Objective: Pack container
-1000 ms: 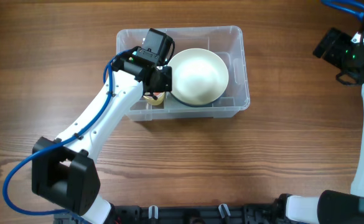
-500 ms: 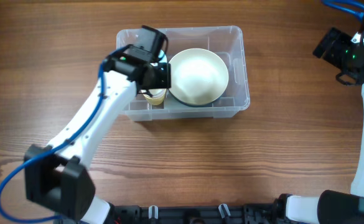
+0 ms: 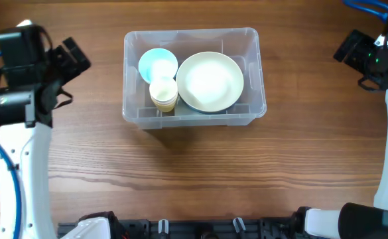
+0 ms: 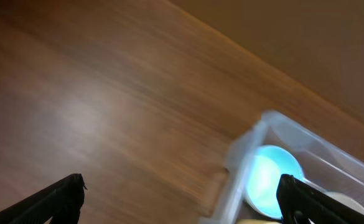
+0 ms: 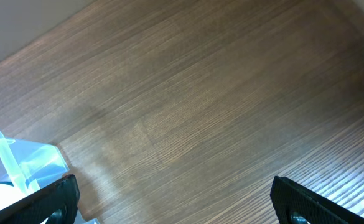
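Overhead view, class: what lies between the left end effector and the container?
Nothing but bare wooden table. The open left end effector stands apart from the container, as the overhead and left wrist views both show.

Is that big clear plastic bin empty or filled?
Partly filled: the clear rectangular plastic bin holds a white bowl, a light-blue cup and a tan cup.

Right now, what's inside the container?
In the container: a white bowl, a blue bowl and a tan cup. The white bowl covers the floor beneath it, so anything under it is hidden.
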Robot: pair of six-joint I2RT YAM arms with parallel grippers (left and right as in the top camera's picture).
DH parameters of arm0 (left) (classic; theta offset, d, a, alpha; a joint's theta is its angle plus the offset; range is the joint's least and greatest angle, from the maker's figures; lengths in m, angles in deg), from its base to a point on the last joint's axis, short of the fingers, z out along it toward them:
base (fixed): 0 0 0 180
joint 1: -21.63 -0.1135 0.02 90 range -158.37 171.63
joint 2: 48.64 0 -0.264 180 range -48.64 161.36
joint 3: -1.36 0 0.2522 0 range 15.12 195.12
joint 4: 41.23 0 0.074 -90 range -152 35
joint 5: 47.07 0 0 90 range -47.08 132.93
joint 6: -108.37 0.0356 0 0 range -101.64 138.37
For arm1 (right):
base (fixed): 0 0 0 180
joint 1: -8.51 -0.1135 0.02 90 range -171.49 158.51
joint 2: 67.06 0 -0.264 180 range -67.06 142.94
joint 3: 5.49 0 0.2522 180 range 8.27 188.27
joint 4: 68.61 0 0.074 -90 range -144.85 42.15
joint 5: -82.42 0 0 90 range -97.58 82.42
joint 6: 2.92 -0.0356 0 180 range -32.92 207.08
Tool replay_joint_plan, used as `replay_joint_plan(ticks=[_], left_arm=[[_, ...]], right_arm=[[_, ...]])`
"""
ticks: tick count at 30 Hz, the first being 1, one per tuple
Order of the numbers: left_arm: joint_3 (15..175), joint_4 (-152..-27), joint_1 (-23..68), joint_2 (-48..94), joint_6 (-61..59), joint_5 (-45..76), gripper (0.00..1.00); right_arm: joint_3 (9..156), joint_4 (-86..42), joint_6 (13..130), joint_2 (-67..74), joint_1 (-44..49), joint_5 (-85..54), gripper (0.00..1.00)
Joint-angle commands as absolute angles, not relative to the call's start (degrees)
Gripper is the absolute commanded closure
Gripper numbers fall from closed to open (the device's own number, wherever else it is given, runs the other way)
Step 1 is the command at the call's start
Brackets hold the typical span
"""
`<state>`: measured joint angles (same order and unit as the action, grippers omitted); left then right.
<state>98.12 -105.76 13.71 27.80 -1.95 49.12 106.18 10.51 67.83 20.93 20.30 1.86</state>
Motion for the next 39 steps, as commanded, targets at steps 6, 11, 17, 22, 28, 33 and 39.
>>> replay_joint_plan(ticks=[6,11,17,22,28,33,39], left_arm=[[98.4,-106.5,11.1,27.2,-2.3,49.4,0.00],[98.4,-106.5,11.1,27.2,-2.3,49.4,0.00],[98.4,-106.5,11.1,27.2,-2.3,49.4,0.00],[98.4,-106.5,11.1,27.2,-2.3,49.4,0.00],[98.4,-106.5,11.1,27.2,-2.3,49.4,0.00],[98.4,-106.5,11.1,27.2,-2.3,49.4,0.00],[98.4,-106.5,11.1,27.2,-2.3,49.4,0.00]], right_arm=[[106.1,10.3,67.4,21.1,20.4,1.5,0.00],[106.1,10.3,67.4,21.1,20.4,1.5,0.00],[106.1,10.3,67.4,17.8,20.3,1.5,0.00],[106.1,10.3,67.4,-0.7,10.8,1.5,0.00],[105.4,10.1,68.9,-23.7,-4.1,0.8,0.00],[93.6,5.4,68.9,-40.6,-4.3,-0.5,0.00],[63.9,-15.8,69.7,-56.4,-1.0,2.9,0.00]])
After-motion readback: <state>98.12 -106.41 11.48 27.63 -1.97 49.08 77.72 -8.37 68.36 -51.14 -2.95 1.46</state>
